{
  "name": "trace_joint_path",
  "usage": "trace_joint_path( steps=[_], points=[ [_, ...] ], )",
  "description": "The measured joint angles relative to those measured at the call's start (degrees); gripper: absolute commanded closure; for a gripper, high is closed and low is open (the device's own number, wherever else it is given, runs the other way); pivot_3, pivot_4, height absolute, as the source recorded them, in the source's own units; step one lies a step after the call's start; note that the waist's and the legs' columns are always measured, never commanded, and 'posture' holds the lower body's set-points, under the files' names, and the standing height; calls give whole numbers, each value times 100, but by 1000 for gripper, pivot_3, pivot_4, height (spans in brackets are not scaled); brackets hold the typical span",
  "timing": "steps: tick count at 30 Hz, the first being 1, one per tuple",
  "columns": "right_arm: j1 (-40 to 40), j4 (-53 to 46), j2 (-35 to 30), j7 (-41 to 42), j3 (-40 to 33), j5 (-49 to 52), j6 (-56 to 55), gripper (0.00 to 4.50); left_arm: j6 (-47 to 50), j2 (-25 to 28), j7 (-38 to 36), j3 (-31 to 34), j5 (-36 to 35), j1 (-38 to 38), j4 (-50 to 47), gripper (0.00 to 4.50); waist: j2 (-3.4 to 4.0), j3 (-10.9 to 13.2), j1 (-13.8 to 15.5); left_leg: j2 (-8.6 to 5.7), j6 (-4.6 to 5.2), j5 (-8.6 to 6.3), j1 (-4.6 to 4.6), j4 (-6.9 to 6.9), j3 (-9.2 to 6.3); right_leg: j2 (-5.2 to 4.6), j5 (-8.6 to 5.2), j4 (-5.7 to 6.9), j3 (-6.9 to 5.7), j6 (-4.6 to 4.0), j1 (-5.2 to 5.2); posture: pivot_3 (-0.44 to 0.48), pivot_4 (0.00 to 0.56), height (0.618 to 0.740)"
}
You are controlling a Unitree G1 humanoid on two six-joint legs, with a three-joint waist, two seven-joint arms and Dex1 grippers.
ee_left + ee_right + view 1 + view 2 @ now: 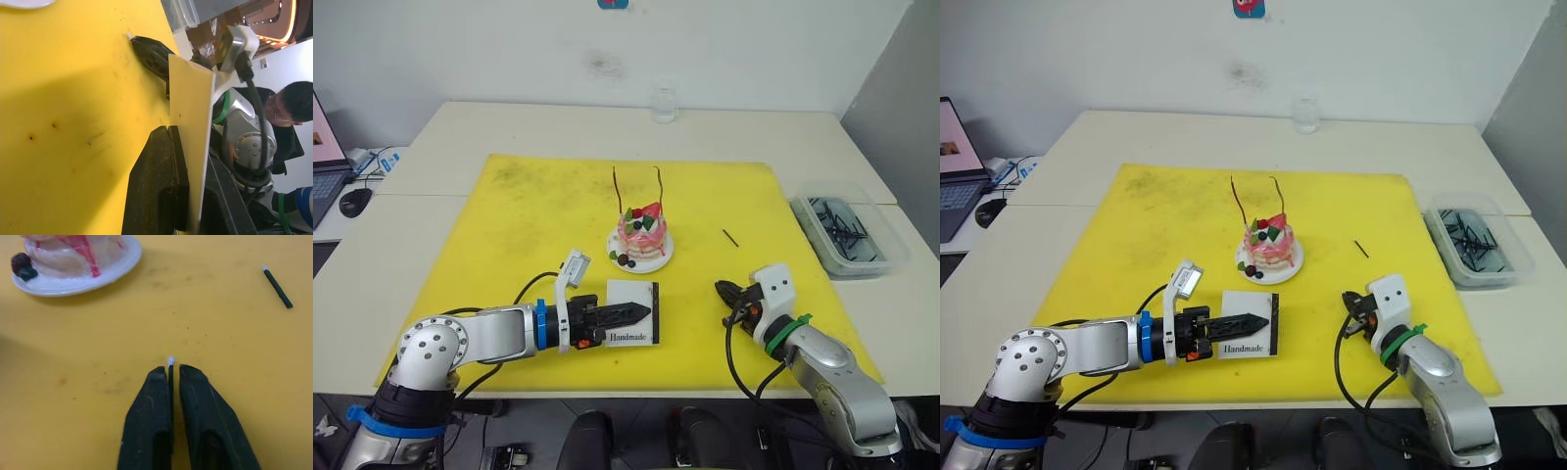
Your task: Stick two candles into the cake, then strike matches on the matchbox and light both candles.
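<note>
- The left gripper (641,313) is clamped on the matchbox (633,313), its fingers closed flat over the white box above the yellow mat (529,211).
- The right gripper (170,372) is just opening around a match (170,363), whose pale tip pokes out just past the fingertips.
- The cake (642,235) stands beyond both grippers, with two candles (619,194) upright in it; whether they are lit is hard to tell.
- A loose match (277,286) lies ahead of the right gripper, well apart.
</note>
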Motion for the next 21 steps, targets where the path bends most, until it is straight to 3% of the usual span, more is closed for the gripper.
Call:
trace_joint_path(
  steps=[16, 19, 21],
  points=[
    [-13, 207, -20, -31, 156, -257, -384, 3207, -115, -15, 29, -1, -4, 18, -1, 4500, 0, 0, 2, 1, 0, 0, 3, 1, -2, 0, 1, 5, -2, 2, 1, 0, 150, 740],
    [-8, 216, 35, -51, 150, -257, -383, 3718, -114, -16, 26, -1, 0, 16, -1, 4500, 0, 0, 2, 2, 0, 0, 4, 1, -2, 1, 1, 5, -1, 2, 1, 0, 150, 740],
    [-6, 228, 67, -62, 146, -257, -392, 4411, -114, -20, 24, -1, 7, 14, 0, 4500, -1, -1, 2, 1, 0, 0, 4, 1, -2, 1, 1, 5, -1, 2, 1, 0, 150, 740]
  ],
)
